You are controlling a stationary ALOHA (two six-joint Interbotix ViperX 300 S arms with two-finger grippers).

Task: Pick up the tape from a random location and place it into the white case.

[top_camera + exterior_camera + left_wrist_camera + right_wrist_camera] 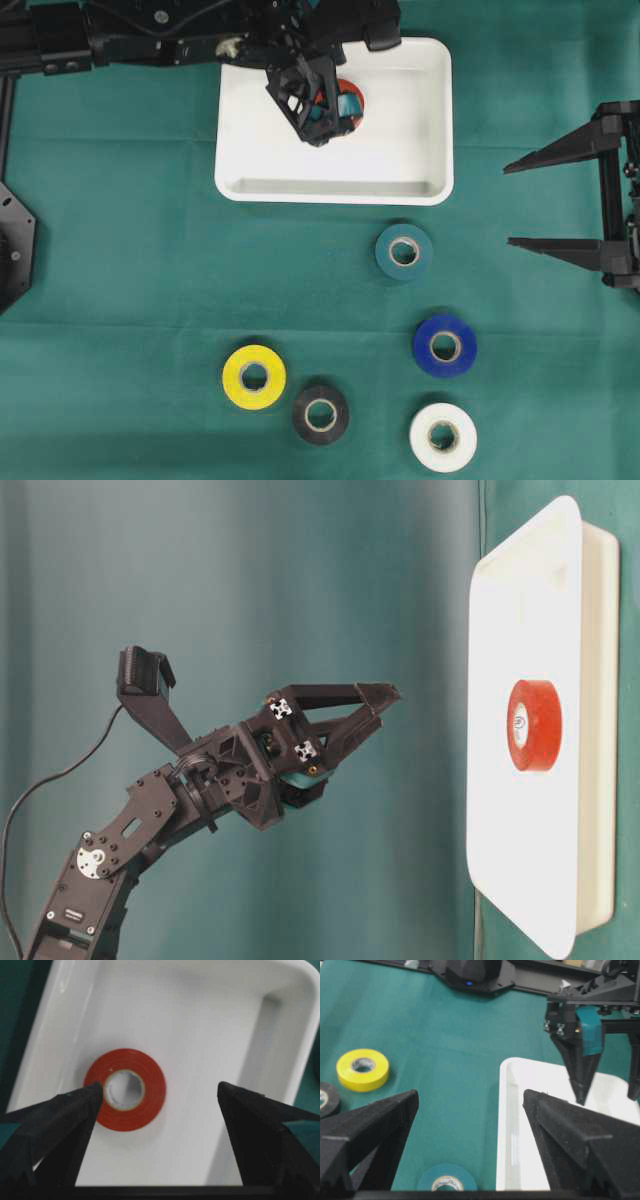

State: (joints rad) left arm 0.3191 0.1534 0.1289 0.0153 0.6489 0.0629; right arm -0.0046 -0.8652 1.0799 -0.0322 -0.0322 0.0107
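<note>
Overhead, my left gripper [318, 112] hangs over the white case [420, 150] at upper centre, jaws spread and empty; the right gripper [556, 205] waits wide at the right edge. The left wrist view shows the red tape [126, 1090] lying flat inside the case. I judge the drop done; next, pull clear.

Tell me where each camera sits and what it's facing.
Overhead: looks straight down on the case, five loose rolls, both arms.
Table-level: side-on, sees the left gripper open before the case and red tape.
Left wrist: looks down between open fingers at red tape.
Right wrist: over the cloth, open right gripper; shares the yellow roll with overhead.
</note>
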